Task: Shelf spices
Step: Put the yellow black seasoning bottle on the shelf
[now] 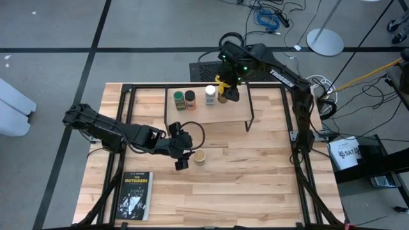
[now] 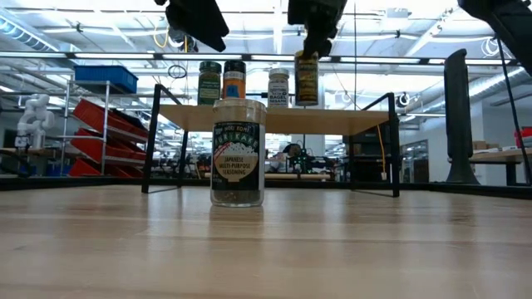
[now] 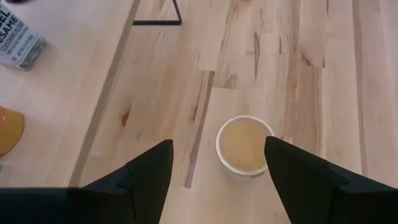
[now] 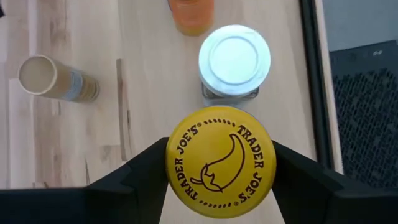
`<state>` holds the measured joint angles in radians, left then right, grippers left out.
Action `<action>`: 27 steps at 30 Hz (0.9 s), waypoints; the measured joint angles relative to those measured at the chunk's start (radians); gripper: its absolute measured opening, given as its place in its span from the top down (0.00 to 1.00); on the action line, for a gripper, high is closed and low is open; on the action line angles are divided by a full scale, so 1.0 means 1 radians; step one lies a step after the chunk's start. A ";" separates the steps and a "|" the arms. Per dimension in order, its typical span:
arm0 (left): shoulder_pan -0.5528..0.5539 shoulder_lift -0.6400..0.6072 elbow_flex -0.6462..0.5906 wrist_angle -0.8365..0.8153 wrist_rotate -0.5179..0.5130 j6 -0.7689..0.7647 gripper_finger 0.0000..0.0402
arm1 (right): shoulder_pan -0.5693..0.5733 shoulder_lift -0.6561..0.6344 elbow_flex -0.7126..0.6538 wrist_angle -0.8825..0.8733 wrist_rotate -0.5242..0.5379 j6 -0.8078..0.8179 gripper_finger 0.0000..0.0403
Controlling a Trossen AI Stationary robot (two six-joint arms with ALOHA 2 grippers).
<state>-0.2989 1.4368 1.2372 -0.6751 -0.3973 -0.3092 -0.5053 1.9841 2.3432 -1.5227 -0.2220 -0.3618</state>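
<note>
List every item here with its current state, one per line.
Yellow-lid jar: on shelf, gripped by right gripper.
White-lid jar: upright on shelf.
Green-lid jar: upright on shelf.
Black-lid jar: upright on shelf.
Tan-lid jar: upright on table.
Left gripper: open, above tan-lid jar.
Book: closed, flat.

The right gripper hides most of the yellow-lidded jar, apparently resting on the shelf.

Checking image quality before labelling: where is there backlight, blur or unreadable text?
Low view: bright ceiling lights backlight the shelf; tan-lidded jar label readable. High view: book title legible, jar labels too small. Right wrist view: yellow lid sharp in the right claw.
</note>
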 joint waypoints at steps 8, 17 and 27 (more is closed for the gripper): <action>-0.020 0.000 -0.001 0.015 0.000 0.001 0.35 | -0.014 0.045 0.000 0.006 -0.023 0.001 0.43; -0.043 0.000 -0.001 0.014 0.000 0.001 0.35 | -0.025 0.050 -0.001 0.002 -0.050 0.013 0.41; -0.042 0.000 -0.001 0.019 0.000 0.000 0.35 | -0.025 0.059 -0.001 -0.001 -0.074 0.019 0.41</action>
<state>-0.3412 1.4368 1.2360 -0.6564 -0.3976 -0.3088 -0.5306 2.0435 2.3425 -1.5233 -0.2956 -0.3432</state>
